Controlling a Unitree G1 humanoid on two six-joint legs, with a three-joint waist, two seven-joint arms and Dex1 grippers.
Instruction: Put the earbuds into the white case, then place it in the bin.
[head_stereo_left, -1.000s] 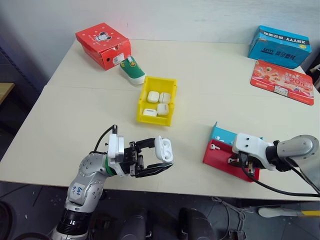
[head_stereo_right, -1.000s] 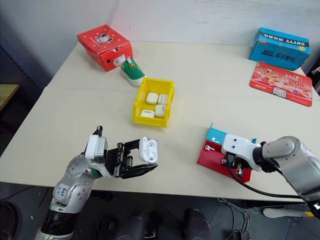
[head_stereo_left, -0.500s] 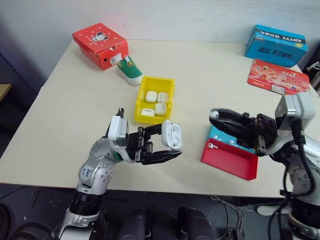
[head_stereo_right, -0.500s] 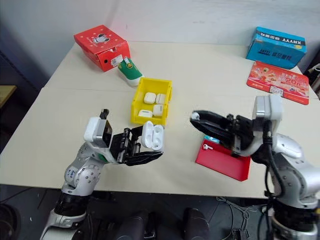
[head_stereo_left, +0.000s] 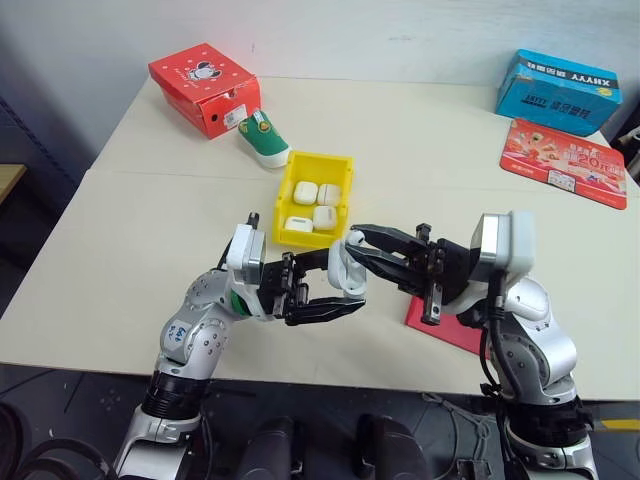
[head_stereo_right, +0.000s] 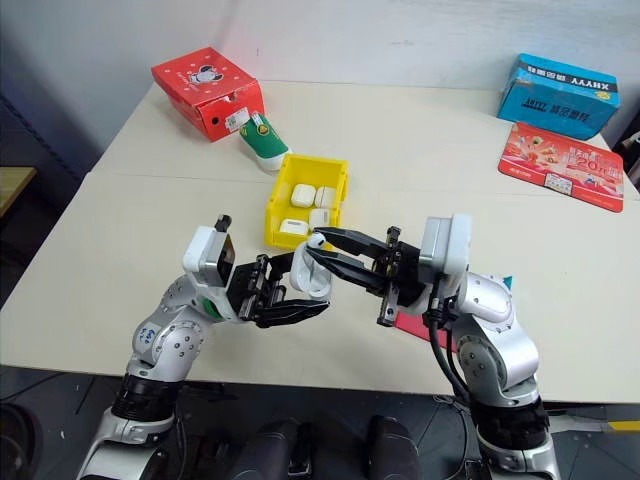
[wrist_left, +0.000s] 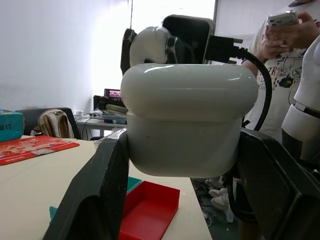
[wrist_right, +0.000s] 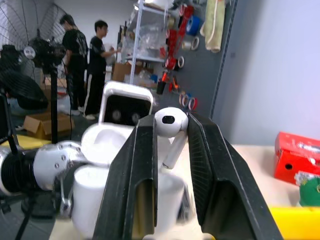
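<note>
Right gripper (wrist_right: 170, 150): 2 black fingers pinched on 1 earbud (wrist_right: 171, 131), bulb up and stem hanging between them, tips brought level to the mouth of the white case (head_stereo_left: 345, 266), presumably so the stem can drop straight into its socket. Left gripper (head_stereo_left: 335, 283): clamped across the case body above the table's (head_stereo_left: 150, 215) near edge, lid flipped back and opening presented toward the other arm, a steady hold for loading. Yellow bin (head_stereo_left: 340, 166): just behind the meeting point, already holding 4 similar white cases; red-and-blue tray (head_stereo_left: 455, 335) sits under the right arm.
</note>
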